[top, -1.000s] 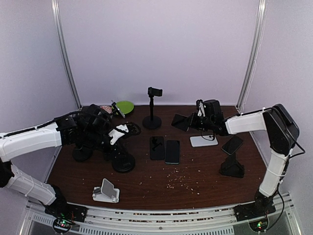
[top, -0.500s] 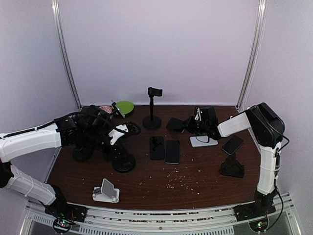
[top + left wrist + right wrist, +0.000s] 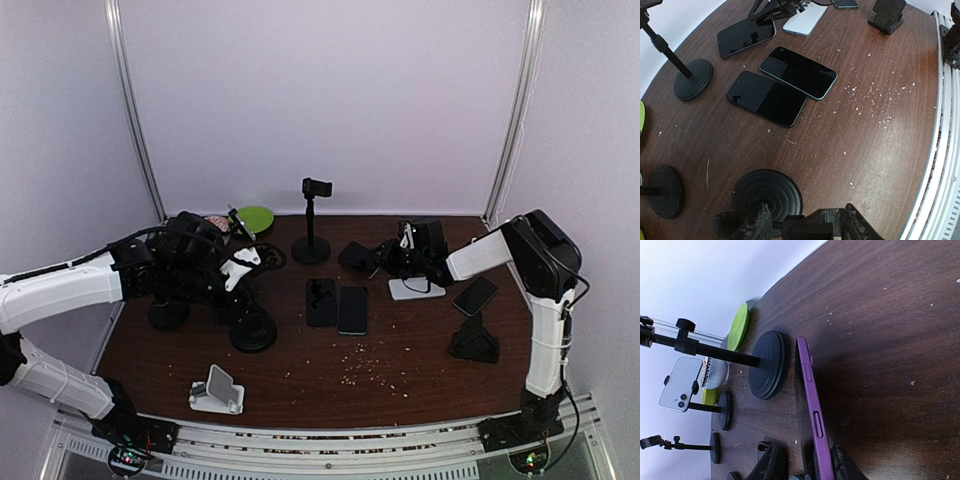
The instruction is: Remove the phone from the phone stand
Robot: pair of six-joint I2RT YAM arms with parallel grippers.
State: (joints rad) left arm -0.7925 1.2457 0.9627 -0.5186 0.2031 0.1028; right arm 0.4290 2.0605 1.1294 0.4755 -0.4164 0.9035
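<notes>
At the front edge of the worktop (image 3: 420, 385) sits a white stand (image 3: 217, 390), with pale crumbs (image 3: 370, 368) scattered to its right.

Behind it, the left arm (image 3: 70, 290) reaches in over a black disc base (image 3: 767, 192). In the left wrist view the left jaws stand apart directly above that base. A dark part lies between them at the bottom edge of the picture, and I cannot tell whether they grip it. In the top view a white clamped phone (image 3: 679, 385) sits well behind the arm's tip, upright in a holder on a thin pole.

In mid-worktop a dark phone (image 3: 766, 98) and a teal-edged phone (image 3: 799, 72) lie flat, side by side. To the right, a black stand (image 3: 475, 342) sits empty. Just behind and left of it, a pale phone (image 3: 417, 288) lies flat.

The right arm (image 3: 500, 250) comes in low from the right. The right jaws straddle one end of the purple phone (image 3: 810, 390) and are a little parted. One finger stands clear of the phone with a gap showing, and the other is close against it. The phone is low and near flat, just left of the pale phone. I cannot tell whether it rests on the wood.

Farther back stands a tall stand (image 3: 311, 215) on its round base. A green plate (image 3: 255, 217) lies at the far left.
</notes>
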